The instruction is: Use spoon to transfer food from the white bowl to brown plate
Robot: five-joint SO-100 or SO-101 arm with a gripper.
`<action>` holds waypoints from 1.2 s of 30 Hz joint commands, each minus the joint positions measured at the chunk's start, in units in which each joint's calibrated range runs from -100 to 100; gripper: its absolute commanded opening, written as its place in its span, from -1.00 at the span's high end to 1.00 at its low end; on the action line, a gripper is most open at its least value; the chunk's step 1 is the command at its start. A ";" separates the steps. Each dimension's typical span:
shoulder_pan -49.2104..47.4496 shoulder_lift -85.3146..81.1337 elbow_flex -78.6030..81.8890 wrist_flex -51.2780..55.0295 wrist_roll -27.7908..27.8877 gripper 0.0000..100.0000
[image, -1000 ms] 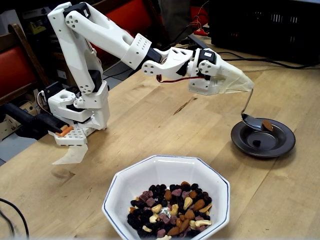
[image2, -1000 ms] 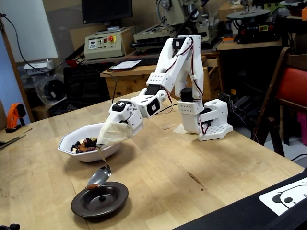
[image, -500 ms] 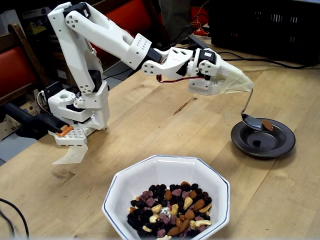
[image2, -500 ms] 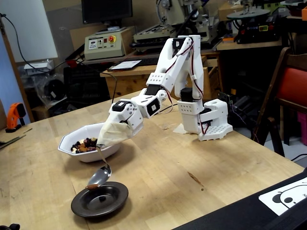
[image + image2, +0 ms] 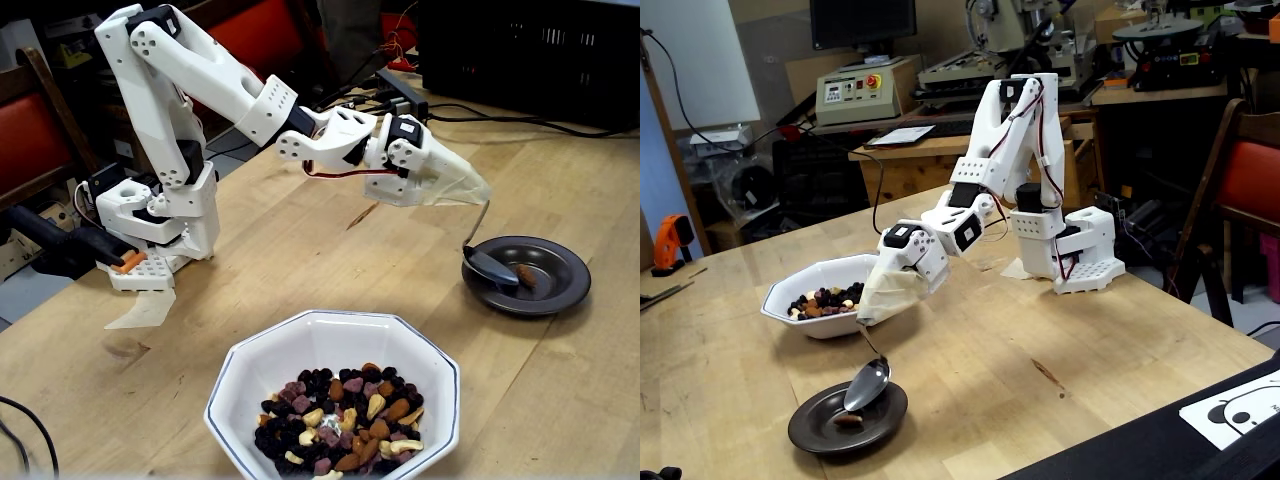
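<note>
Where the pale wooden table (image 5: 300, 250) fills both fixed views, we see the shiny metal spoon (image 5: 490, 267) tipped over the glossy dark brown plate (image 5: 556, 292) at right centre, an almond (image 5: 525, 273) lying on the plate. Cloth-like wrapping hides the gripper (image 5: 470, 192), clamped on the thin handle; its fingers are indistinct. At lower centre, the octagonal white bowl (image 5: 300, 350) holds the food (image 5: 340, 415): almonds, cashews, dark berries, purple bits.

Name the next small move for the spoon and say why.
Probably lift the spoon clear and swing it back toward the white bowl. Its tip is tilted down over the brown plate, a nut lies on the plate, and plenty of food remains in the bowl.
</note>
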 commanded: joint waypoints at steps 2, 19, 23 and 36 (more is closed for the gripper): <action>-0.06 -0.71 -0.81 -1.47 0.20 0.95; 0.38 -1.57 -3.73 -1.55 0.20 0.95; 0.38 -1.57 -7.01 -1.55 0.20 0.95; 5.57 -1.91 -8.69 -1.55 0.20 0.95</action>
